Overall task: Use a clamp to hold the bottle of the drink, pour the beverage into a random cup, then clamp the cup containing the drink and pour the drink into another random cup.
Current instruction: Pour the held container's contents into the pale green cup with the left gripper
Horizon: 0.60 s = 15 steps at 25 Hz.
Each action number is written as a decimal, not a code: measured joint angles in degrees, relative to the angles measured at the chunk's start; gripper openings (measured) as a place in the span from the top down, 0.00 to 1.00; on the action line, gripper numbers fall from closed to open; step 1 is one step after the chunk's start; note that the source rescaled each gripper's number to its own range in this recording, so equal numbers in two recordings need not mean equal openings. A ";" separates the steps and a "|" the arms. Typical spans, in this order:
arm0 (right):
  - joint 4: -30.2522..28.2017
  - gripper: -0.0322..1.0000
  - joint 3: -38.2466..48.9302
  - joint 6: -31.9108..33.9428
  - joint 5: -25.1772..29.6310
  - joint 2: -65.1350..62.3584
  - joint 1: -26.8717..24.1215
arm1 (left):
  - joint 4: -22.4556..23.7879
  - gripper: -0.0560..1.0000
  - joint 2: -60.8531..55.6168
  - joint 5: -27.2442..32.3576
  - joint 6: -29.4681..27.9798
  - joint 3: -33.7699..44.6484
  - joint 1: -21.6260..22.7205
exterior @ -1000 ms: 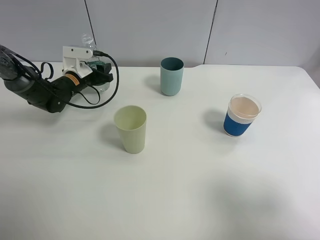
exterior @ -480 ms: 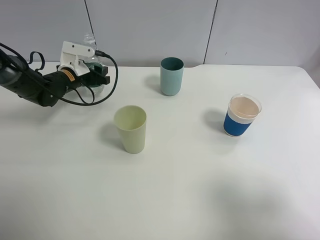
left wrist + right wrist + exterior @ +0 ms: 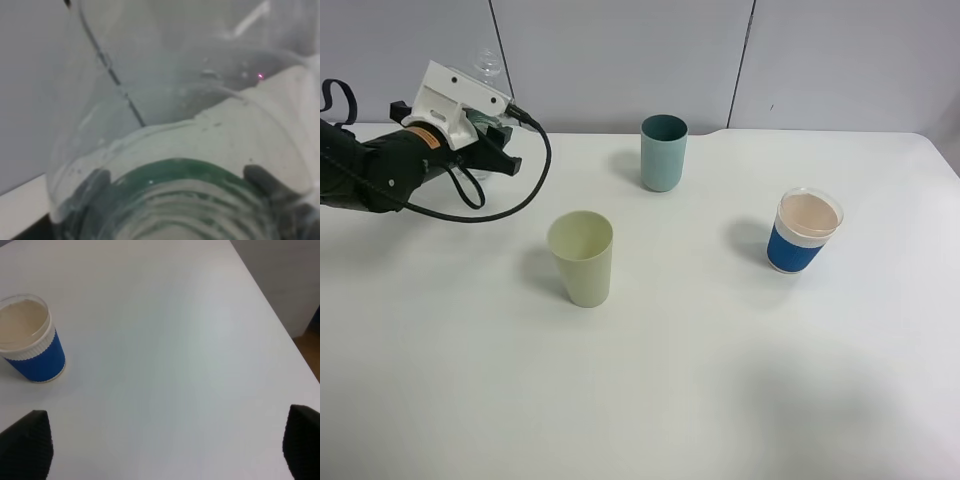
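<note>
My left gripper (image 3: 492, 137) is shut on a clear plastic bottle (image 3: 486, 66) at the table's back left and holds it above the surface. In the left wrist view the bottle (image 3: 190, 130), with a green band, fills the frame between the dark fingers (image 3: 97, 181). A pale green cup (image 3: 582, 258) stands at centre left, a teal cup (image 3: 663, 152) at the back centre, and a blue cup with a white band (image 3: 803, 232) at the right. My right gripper (image 3: 162, 445) is open and empty, above the table near the blue cup (image 3: 31, 340).
The white table (image 3: 720, 380) spreads wide in front of the cups. Its right edge (image 3: 280, 330) shows in the right wrist view. A grey panel wall (image 3: 620, 50) stands behind. A black cable (image 3: 535, 170) loops from the left arm.
My left gripper has lifted the bottle off the table and drawn it up and to the left. The cups have not moved.
</note>
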 joint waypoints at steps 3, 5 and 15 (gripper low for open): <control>0.00 0.00 0.00 0.00 0.00 0.00 0.00 | -4.96 0.86 -3.24 0.84 6.08 2.80 -2.31; 0.00 0.00 0.00 0.00 0.00 0.00 0.00 | -8.41 0.86 -5.18 1.05 11.20 4.39 -3.90; 0.00 0.00 0.00 0.00 0.00 0.00 0.00 | -21.94 0.86 -14.40 0.69 32.34 11.94 -12.67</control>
